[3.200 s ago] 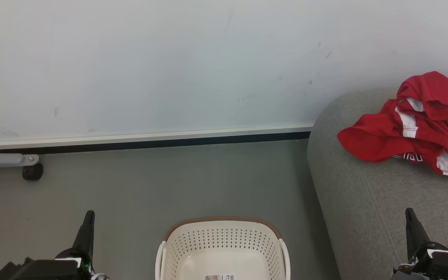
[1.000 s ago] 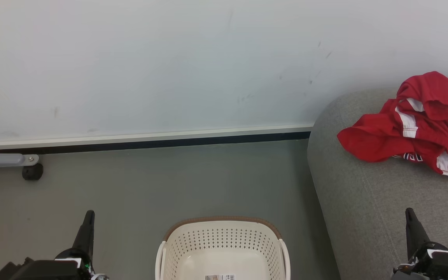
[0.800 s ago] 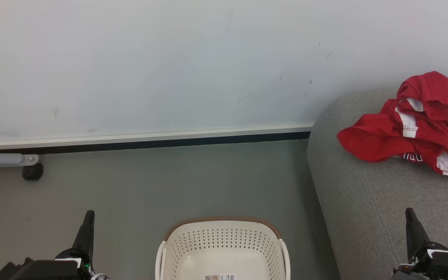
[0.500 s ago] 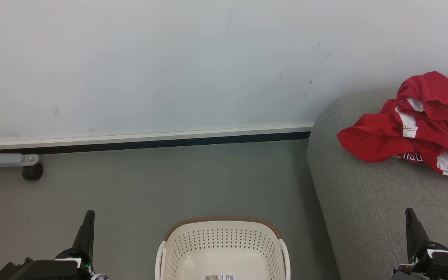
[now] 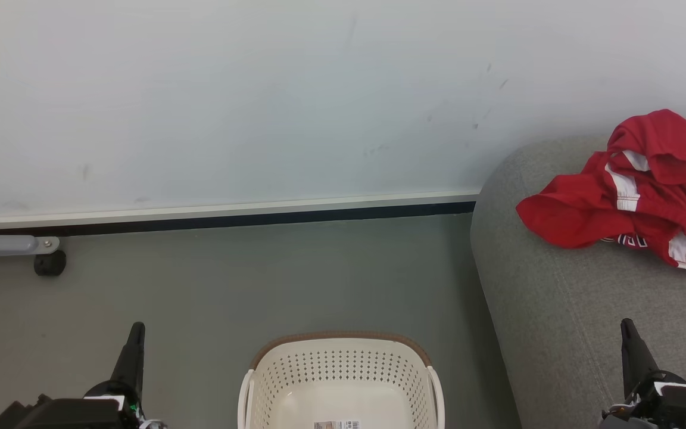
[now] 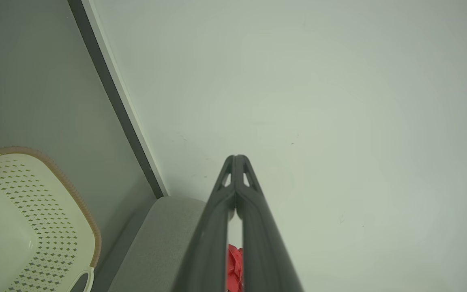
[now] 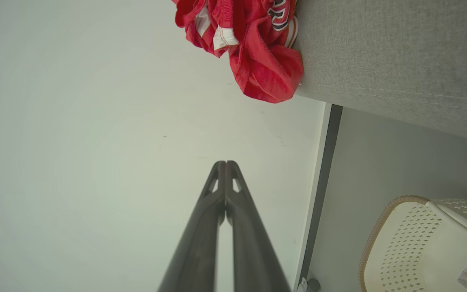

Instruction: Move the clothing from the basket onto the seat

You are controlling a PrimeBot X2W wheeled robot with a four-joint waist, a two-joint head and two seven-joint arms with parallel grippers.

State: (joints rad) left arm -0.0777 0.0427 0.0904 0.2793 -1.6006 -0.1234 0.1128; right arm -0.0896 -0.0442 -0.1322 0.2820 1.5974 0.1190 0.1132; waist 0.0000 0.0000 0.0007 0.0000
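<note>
The red clothing (image 5: 641,196) with white bands lies crumpled on the grey seat (image 5: 587,310) at the right, some lettering showing; it also shows in the right wrist view, clothing (image 7: 253,44) on seat (image 7: 395,56). The cream basket (image 5: 341,381) with a brown rim stands on the floor at bottom centre, holding only a label on its bottom. My left gripper (image 5: 137,329) is shut and empty, left of the basket. My right gripper (image 5: 626,326) is shut and empty over the seat's front. In the wrist views both pairs of fingertips, left gripper (image 6: 236,158) and right gripper (image 7: 226,163), touch.
A pale wall (image 5: 259,101) with a dark baseboard (image 5: 230,219) runs behind the grey floor (image 5: 248,280). A grey frame leg on a black caster (image 5: 50,263) stands at the far left by the wall.
</note>
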